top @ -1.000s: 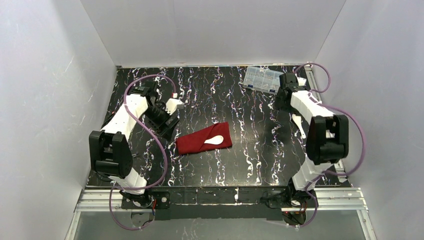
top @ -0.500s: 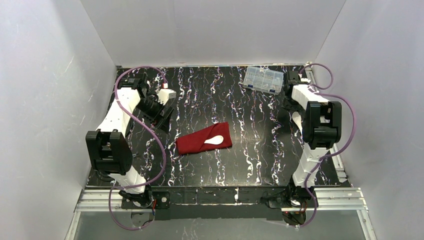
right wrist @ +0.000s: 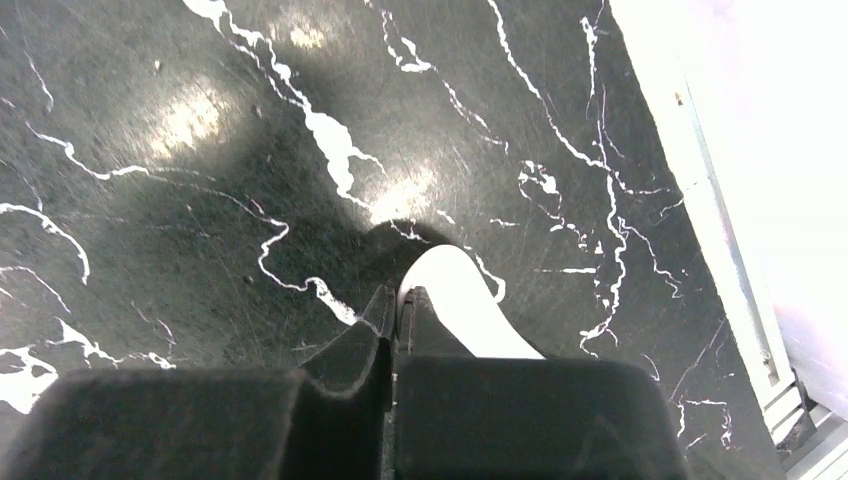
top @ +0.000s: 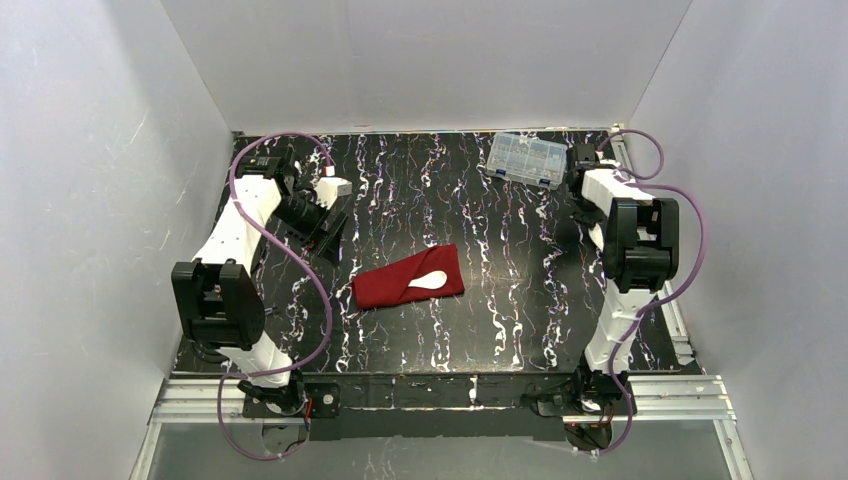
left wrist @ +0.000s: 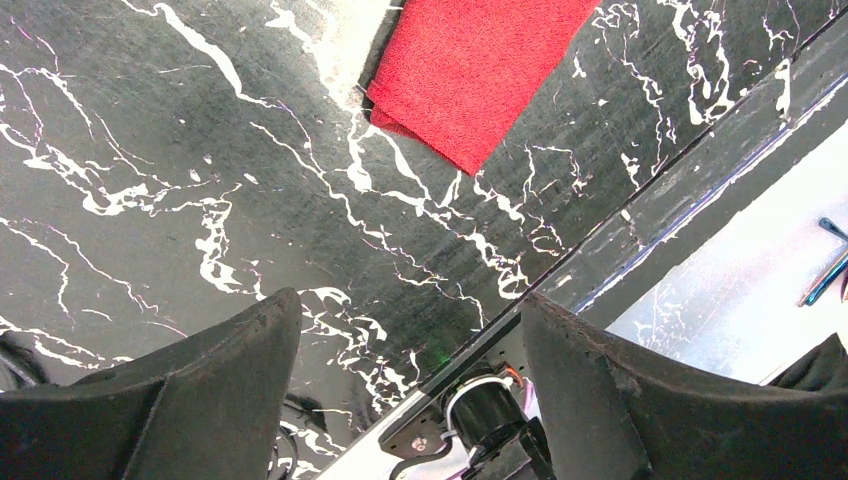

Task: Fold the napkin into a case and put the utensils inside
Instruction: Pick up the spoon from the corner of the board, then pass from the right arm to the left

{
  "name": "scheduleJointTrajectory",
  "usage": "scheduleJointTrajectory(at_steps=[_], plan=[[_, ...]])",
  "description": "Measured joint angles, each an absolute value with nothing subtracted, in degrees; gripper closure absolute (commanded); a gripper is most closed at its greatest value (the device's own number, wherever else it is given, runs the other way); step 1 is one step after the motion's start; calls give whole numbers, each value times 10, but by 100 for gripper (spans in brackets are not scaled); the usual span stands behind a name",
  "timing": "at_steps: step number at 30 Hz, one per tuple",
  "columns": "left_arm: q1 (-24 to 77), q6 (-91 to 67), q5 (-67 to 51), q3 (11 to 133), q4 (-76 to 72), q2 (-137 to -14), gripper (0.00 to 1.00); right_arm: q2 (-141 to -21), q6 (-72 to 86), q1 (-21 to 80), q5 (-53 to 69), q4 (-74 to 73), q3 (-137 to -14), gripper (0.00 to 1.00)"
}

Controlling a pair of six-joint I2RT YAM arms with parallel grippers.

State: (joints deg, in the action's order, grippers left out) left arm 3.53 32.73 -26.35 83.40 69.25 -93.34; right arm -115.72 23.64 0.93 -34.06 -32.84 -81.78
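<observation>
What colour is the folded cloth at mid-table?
The folded napkin is plain deep red, with no pattern; the top external view shows it best.

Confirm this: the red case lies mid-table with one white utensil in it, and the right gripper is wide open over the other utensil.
Not wide open. The right wrist view shows the right gripper shut, its fingertips pinching the other utensil. The rest holds.
</observation>
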Motion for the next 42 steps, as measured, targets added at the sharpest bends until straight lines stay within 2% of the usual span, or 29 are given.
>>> scheduleJointTrajectory(at_steps=[6, 11, 16, 20, 23, 25, 31, 38, 42], plan=[[35, 320, -263, 834, 693, -930, 21, -1154, 239, 8, -329, -328, -824, 99], [35, 310, -276, 838, 695, -923, 18, -1094, 245, 40, -234, -308, -790, 99], [34, 339, -359, 865, 726, -916, 15, -1009, 217, 187, -48, -261, -806, 99], [34, 420, -454, 869, 790, -882, 14, -970, 193, 316, 113, -250, -884, 99], [35, 470, -520, 886, 839, -850, 13, -936, 200, 367, 209, -230, -924, 99], [35, 479, -562, 906, 853, -831, 12, -902, 232, 382, 266, -189, -920, 99], [22, 462, -698, 917, 840, -747, 2, -841, 416, 396, 398, 80, -844, 99], [19, 361, -780, 891, 715, -613, 1, -849, 569, 433, 459, 265, -841, 99], [19, 324, -787, 868, 660, -598, 2, -853, 647, 445, 478, 358, -837, 99]])
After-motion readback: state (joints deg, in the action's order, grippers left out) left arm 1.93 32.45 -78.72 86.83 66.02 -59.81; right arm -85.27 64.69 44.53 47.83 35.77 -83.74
